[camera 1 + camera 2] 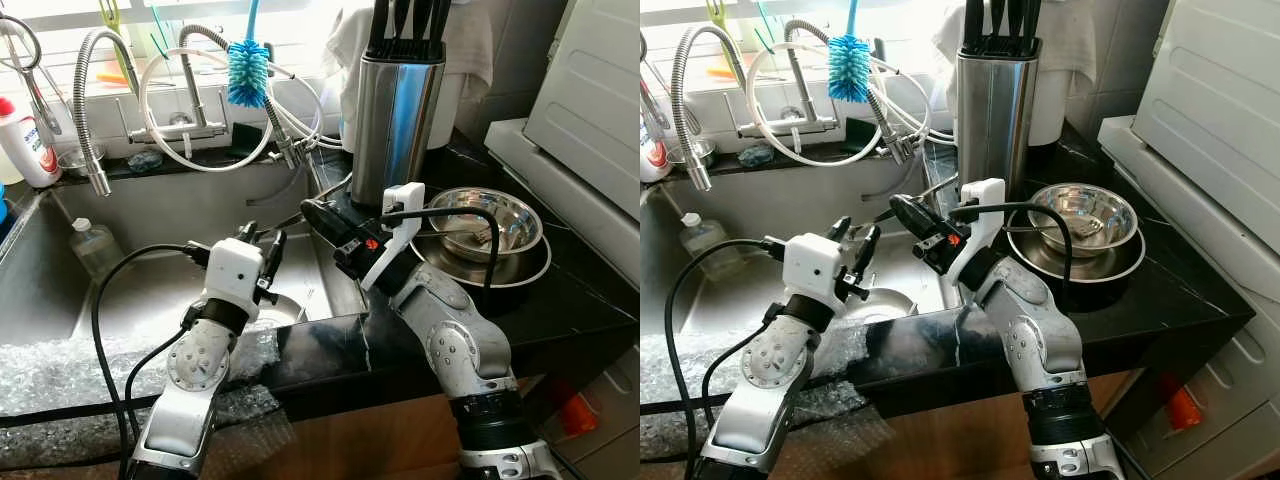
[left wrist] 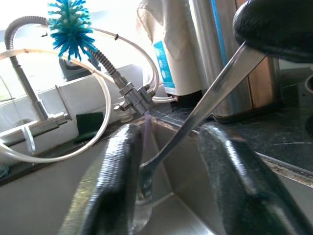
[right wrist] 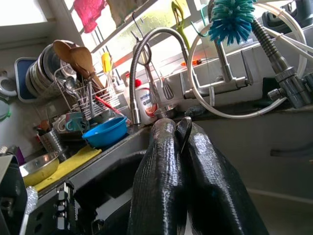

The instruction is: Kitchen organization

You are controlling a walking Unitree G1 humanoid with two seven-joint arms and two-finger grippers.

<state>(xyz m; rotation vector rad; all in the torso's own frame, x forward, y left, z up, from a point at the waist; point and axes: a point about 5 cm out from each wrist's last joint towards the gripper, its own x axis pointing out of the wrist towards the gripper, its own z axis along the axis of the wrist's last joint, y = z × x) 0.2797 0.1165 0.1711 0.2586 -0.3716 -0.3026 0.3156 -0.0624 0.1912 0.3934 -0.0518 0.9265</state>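
Reaching over the sink [image 1: 150,290], both grippers are seen close together near its right edge. The right gripper [image 1: 312,213] is clamped on the handle end of a metal utensil [image 2: 195,115]; in the right wrist view its fingers [image 3: 161,166] are pressed together with a thin metal edge pinched between them. The utensil's type cannot be told. From the left wrist view the handle is seen running down from the right gripper's black tip, slanting between the left gripper's spread fingers [image 2: 110,176], with its lower end near the left finger. Whether that finger is touching the handle cannot be told. The left gripper [image 1: 262,243] is held apart, just left of the right one, above the basin.

A white dish [image 1: 285,310] is lying in the basin below the left gripper. A clear bottle [image 1: 95,245] is standing in the basin's left part. Bubble wrap [image 1: 60,365] is spread over the sink's near edge. A steel knife block [image 1: 395,110] is standing on the black counter [image 1: 580,300] just behind the right gripper. Stacked steel bowls [image 1: 485,225] are set right of the block. A blue brush [image 1: 247,70] is hung in front of the hose by the tap [image 1: 185,125]. A blue bowl [image 3: 105,132] and a dish rack [image 3: 80,93] are visible in the right wrist view, beside the sink.
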